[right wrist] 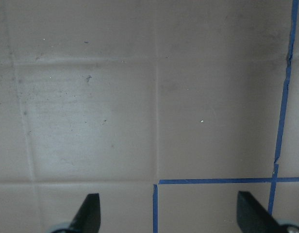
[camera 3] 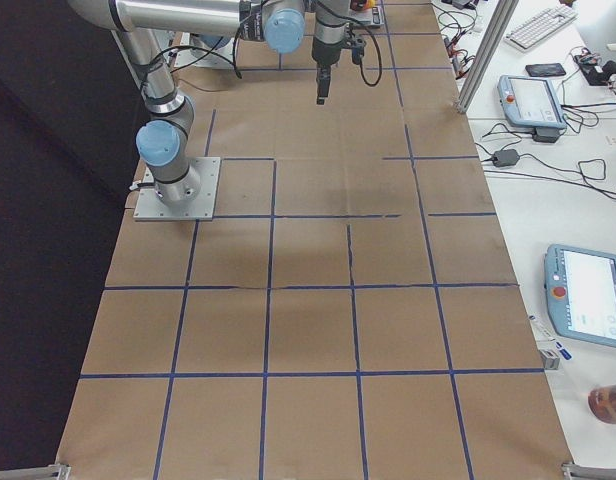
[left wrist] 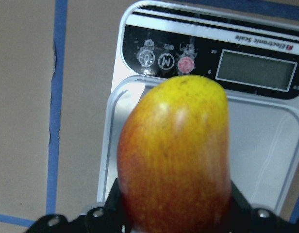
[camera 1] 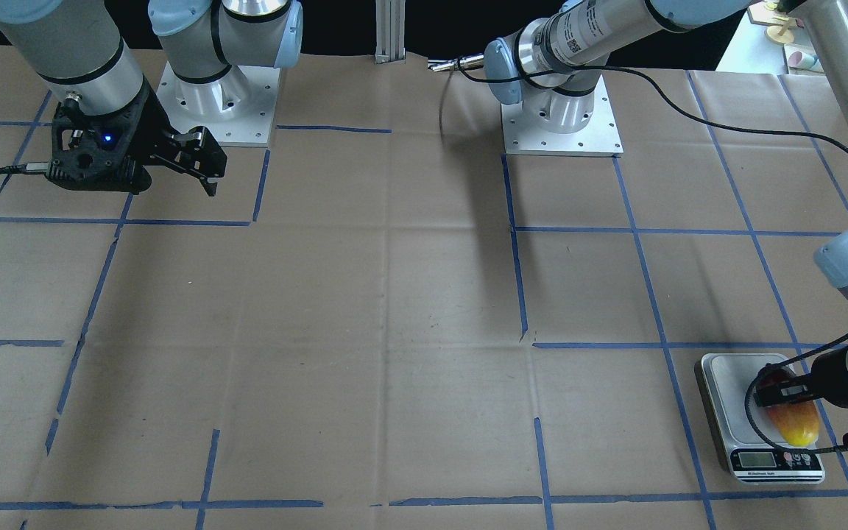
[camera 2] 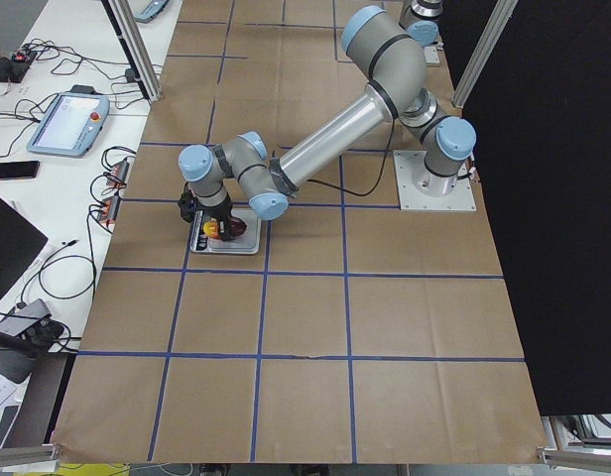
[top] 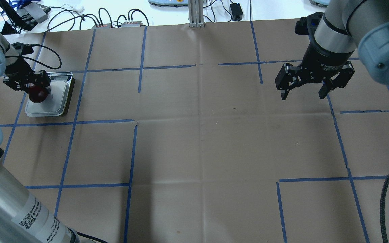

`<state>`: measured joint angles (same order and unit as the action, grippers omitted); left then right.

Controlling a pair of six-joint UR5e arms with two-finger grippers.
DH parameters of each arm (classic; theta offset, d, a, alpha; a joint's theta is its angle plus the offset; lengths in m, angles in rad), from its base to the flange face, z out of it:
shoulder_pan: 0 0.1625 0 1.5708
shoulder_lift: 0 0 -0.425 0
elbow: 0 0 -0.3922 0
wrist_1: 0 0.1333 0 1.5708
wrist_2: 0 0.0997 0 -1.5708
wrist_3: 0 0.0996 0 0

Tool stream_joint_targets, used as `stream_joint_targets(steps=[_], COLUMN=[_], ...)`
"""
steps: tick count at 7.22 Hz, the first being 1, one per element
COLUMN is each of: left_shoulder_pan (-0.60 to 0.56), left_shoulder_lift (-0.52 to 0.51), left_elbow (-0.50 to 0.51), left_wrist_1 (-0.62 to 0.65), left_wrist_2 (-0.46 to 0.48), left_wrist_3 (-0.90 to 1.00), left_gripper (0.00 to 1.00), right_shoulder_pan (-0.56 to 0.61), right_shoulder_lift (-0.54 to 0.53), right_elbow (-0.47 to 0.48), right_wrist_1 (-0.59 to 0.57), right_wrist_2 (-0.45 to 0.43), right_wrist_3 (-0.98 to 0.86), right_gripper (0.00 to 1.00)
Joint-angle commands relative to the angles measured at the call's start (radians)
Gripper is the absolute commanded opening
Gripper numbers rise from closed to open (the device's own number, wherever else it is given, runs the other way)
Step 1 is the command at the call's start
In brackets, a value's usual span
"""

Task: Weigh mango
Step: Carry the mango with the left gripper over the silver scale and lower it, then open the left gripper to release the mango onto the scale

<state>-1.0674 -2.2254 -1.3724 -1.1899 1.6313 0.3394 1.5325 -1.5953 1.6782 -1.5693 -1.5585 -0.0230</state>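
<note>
Since the task wants a weight, the mango [left wrist: 174, 160] is positioned over the platform of the scale [camera 1: 722, 390], near the bench [camera 1: 394, 294] end on the robot's left.

- Left tool [camera 1: 781, 391]: clenched on the mango's dark red end, with the yellow end pointing at the display [left wrist: 258, 70]. Whether the fruit rests on the platform or hangs just above it cannot be told.
- Display: no digits legible.
- Judgement: a true reading needs the grip let go, since any held load would falsify it.
- Right tool [top: 302, 95]: released, holding nothing, hovering well apart over the bench's other side, out of the way.
</note>
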Motion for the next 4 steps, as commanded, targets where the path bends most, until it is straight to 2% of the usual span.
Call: stream_joint_targets(steps=[1,3,4], left_shoulder_pan=[-0.011,-0.012,-0.023], left_shoulder_lift=[0.024,0.076,0.137], left_elbow=[0.006,0.01,0.0], left_wrist_1=[0.001,-0.013,-0.032], left_wrist_2=[0.002,0.001,0.001], left_wrist_3=[-0.002,-0.003,-0.016], left_gripper=[0.99,1.0,1.0], right_shoulder_pan=[0.0,0.0,0.0], right_shoulder_lift=[0.0,0.0,0.0], right_elbow=[0.0,0.0,0.0], right_wrist_1=[0.0,0.0,0.0], right_wrist_2=[0.0,0.0,0.0], right_wrist_3=[0.0,0.0,0.0], right_gripper=[1.0,1.0,1.0])
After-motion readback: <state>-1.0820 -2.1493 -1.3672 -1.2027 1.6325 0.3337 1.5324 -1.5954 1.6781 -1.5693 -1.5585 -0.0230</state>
